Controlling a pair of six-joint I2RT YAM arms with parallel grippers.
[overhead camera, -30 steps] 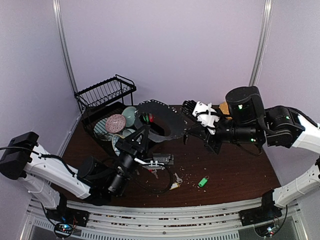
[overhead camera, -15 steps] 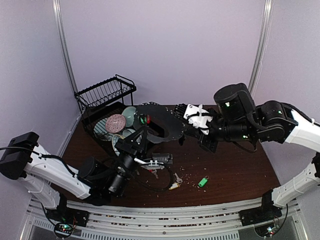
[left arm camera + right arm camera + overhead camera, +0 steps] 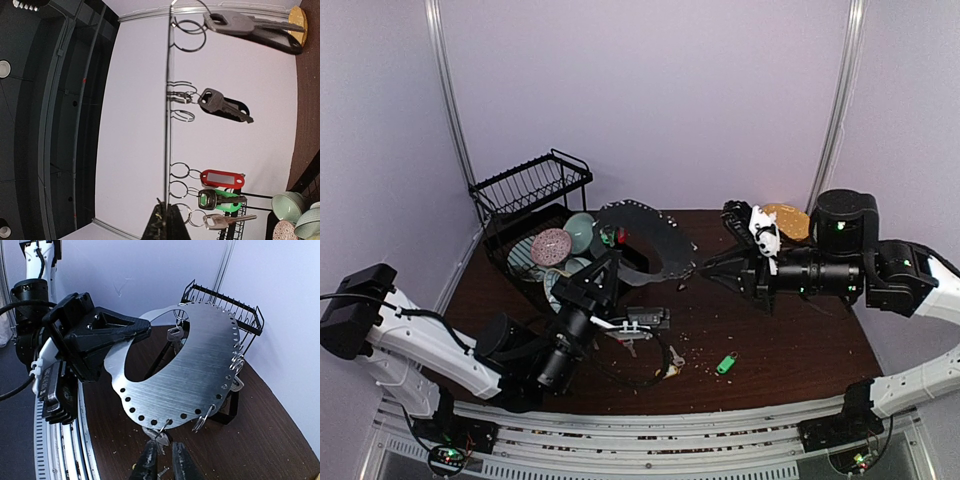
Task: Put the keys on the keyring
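The keyring (image 3: 642, 238) is a flat silver plate with a wide hole and a rim of small holes. It is held tilted above the table. My left gripper (image 3: 617, 263) is shut on its near edge, and in the left wrist view (image 3: 167, 220) it shows edge-on as a thin line. Red-tagged (image 3: 222, 178), green-tagged (image 3: 220, 199) and plain silver keys (image 3: 227, 219) hang from the rim. My right gripper (image 3: 166, 446) is at the plate's (image 3: 200, 365) lower edge. Its jaws are a little apart, and a key (image 3: 163, 432) that hangs from a rim hole sits at its tips.
A green-tagged key (image 3: 725, 364) and a yellow-tagged key (image 3: 672, 362) lie loose on the brown table near the front. A black dish rack (image 3: 530, 195) with bowls and plates stands at the back left. A round orange plate (image 3: 787, 220) lies behind my right arm. Crumbs dot the table.
My right arm has drawn back to the right and turned its wrist, so its tips are now at the keyring's right edge. The left arm and the keyring have barely moved.
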